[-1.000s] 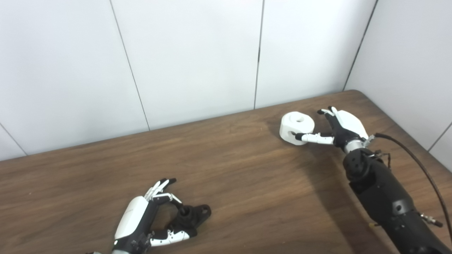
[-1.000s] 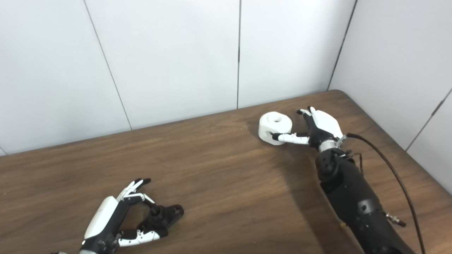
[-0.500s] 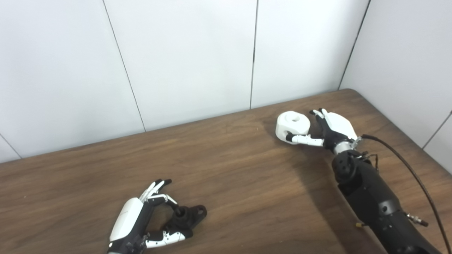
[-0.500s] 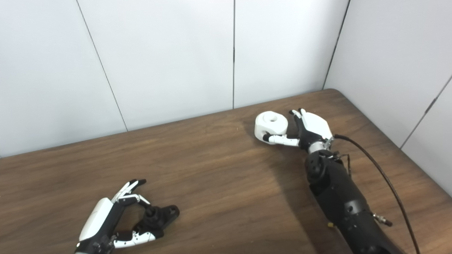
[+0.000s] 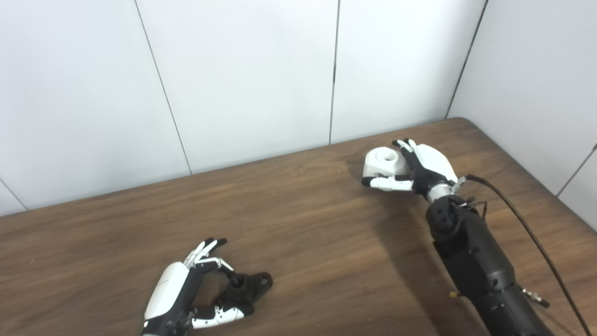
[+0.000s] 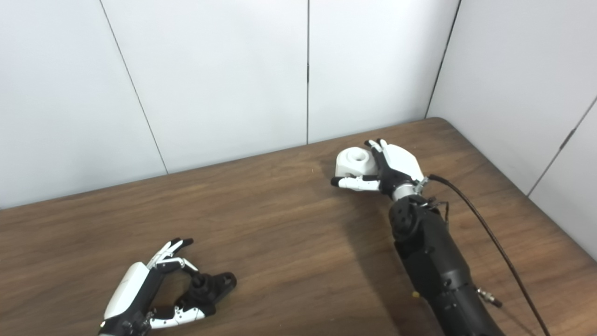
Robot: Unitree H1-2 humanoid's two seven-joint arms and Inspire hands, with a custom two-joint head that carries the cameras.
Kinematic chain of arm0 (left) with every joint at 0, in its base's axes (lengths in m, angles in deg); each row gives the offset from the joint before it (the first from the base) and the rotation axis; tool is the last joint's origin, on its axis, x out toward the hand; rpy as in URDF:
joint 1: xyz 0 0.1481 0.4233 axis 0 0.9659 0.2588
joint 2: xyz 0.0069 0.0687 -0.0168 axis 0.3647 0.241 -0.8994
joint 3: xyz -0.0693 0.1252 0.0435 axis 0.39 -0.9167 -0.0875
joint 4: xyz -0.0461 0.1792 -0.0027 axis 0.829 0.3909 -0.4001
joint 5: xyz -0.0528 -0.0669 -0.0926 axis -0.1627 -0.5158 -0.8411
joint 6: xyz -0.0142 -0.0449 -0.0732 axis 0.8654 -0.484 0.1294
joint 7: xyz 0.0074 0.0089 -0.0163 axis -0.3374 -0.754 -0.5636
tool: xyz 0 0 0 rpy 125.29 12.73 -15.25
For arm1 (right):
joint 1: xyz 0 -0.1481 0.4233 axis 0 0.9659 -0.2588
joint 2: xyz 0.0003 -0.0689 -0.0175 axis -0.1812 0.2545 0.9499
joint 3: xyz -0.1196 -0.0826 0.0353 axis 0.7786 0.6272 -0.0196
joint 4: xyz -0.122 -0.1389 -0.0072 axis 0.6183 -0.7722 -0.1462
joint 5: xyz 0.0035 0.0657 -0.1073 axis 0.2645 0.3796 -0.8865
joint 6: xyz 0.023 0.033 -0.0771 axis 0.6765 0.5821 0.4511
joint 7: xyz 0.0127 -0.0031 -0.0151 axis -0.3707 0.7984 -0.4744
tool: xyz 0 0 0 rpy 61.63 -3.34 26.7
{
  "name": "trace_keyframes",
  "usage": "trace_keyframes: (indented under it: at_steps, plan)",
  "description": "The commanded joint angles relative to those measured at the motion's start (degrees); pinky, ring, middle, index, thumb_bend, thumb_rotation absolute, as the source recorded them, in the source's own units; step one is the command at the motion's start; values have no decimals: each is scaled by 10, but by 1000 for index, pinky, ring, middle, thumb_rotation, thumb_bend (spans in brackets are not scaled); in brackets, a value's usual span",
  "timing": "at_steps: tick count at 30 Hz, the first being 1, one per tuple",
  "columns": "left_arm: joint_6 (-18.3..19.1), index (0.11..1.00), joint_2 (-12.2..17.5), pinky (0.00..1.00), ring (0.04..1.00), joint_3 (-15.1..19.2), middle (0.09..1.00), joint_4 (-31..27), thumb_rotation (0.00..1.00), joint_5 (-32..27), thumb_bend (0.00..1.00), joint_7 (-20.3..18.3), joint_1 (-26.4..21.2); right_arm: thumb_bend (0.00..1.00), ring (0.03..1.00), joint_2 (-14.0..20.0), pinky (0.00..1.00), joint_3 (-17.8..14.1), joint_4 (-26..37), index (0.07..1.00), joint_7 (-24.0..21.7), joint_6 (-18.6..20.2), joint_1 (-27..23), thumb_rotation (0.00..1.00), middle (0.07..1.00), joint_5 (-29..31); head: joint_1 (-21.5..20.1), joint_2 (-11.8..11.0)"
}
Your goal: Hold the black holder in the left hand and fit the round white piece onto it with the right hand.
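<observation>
Fingers [image 5: 402,145] of the right hand [image 5: 422,165] curl around the round white piece [image 5: 383,162] on the desk [image 5: 303,224]; left hand [image 5: 186,289] brackets the black holder [image 5: 245,288] (grip unconfirmed). We judge both rigid, light, smooth: grasp sides.

We see two head cameras side by side, looking down at the same table [image 5: 298,224] and walls [image 5: 252,70].

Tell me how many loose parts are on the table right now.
2. The round white piece sits far right, the right hand around it. The black holder lies near left, between the left hand's fingers.
</observation>
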Motion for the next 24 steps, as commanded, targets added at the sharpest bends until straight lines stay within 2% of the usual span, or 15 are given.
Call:
trace_keyframes:
  at_steps: [1, 7, 16, 24]
  plan:
    - [3, 481, 8, 955, 980, -1, 922, 31, 37, 4, 517, 1, 16, 1000, 991, -1, 966, -16, 33, 934, -16, 2, -29, 706, 996, -29, 0, -1]
    - [4, 481, 8, 953, 979, -1, 921, 29, 37, 5, 517, 1, 17, 1000, 1000, -15, 982, -28, 45, 940, -45, 2, -33, 689, 1000, -53, -1, -1]
    - [5, 482, 9, 955, 979, 0, 921, 27, 37, 7, 517, 3, 18, 1000, 991, -13, 976, -26, 44, 933, -44, 2, -32, 633, 991, -62, -2, -1]
    - [4, 482, 10, 958, 981, 1, 922, 25, 37, 4, 517, 0, 19, 1000, 985, -9, 964, -26, 40, 937, -50, 2, -36, 630, 984, -87, -6, 0]
